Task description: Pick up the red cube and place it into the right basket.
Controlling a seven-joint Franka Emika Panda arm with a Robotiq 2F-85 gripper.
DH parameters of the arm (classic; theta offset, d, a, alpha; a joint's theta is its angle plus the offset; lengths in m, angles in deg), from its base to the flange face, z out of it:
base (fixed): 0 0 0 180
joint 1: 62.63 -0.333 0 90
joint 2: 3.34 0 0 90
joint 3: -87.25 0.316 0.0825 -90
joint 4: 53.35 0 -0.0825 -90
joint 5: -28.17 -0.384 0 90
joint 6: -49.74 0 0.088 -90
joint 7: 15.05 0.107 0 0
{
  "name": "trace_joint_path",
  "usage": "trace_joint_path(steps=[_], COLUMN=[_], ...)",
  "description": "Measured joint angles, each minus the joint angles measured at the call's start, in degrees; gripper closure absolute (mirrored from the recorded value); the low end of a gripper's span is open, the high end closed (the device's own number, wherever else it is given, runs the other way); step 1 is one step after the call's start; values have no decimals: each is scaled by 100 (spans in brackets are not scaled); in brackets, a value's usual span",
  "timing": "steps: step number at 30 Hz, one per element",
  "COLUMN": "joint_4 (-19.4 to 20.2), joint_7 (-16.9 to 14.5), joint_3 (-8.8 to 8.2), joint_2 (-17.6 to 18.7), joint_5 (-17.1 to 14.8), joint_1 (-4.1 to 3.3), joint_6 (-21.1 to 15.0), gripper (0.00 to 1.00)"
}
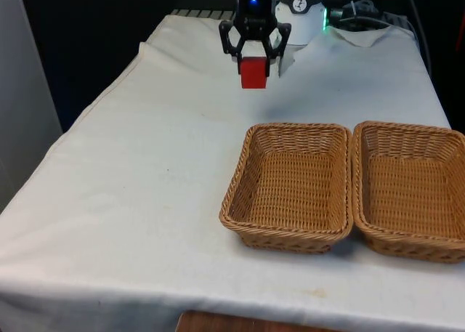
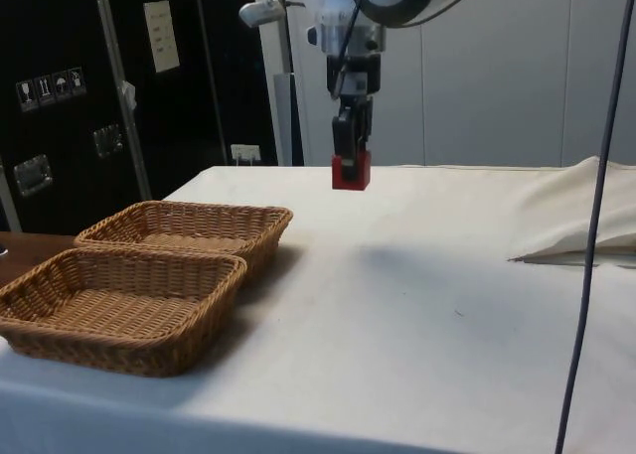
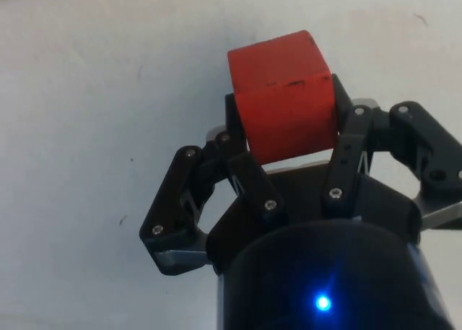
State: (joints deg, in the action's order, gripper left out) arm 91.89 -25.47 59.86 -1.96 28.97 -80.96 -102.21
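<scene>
My gripper [image 1: 253, 65] is shut on the red cube [image 1: 253, 74] and holds it in the air, well above the white cloth at the far end of the table. From the side, the red cube [image 2: 351, 171] hangs clear of the cloth between the black fingers of the gripper [image 2: 351, 161]. In the wrist view the red cube [image 3: 284, 95] sits pinched between the two fingers [image 3: 232, 117]. The right basket [image 1: 410, 190] stands at the front view's right, nearer the camera than the gripper. It is a brown wicker basket with nothing in it.
A second wicker basket [image 1: 290, 187] stands touching the right one on its left side. From the side the two baskets [image 2: 129, 305] [image 2: 189, 226] sit together at the table's near corner. A fold of cloth [image 2: 586, 226] rises by the robot's base.
</scene>
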Motion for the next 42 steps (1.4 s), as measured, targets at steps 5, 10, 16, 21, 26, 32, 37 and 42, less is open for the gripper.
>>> trace_joint_path(steps=[5, 10, 16, 21, 26, 32, 37, 42], joint_4=[-275, -470, -911, -1312, -1599, -2017, -2424, -2773], joint_7=[17, 17, -6, -23, -23, -34, -34, -29], joint_3=[63, 80, 132, 155, 189, 241, 315, 384], joint_2=[149, 321, 665, 957, 1157, 1461, 1736, 1965], joint_5=[-63, -103, -223, -298, -344, -418, -521, -602], joint_1=[0, -6, -6, -6, -6, -6, -6, -6], joint_6=[52, 92, 241, 390, 504, 642, 773, 865], gripper=[97, 97, 97, 97, 97, 97, 97, 97])
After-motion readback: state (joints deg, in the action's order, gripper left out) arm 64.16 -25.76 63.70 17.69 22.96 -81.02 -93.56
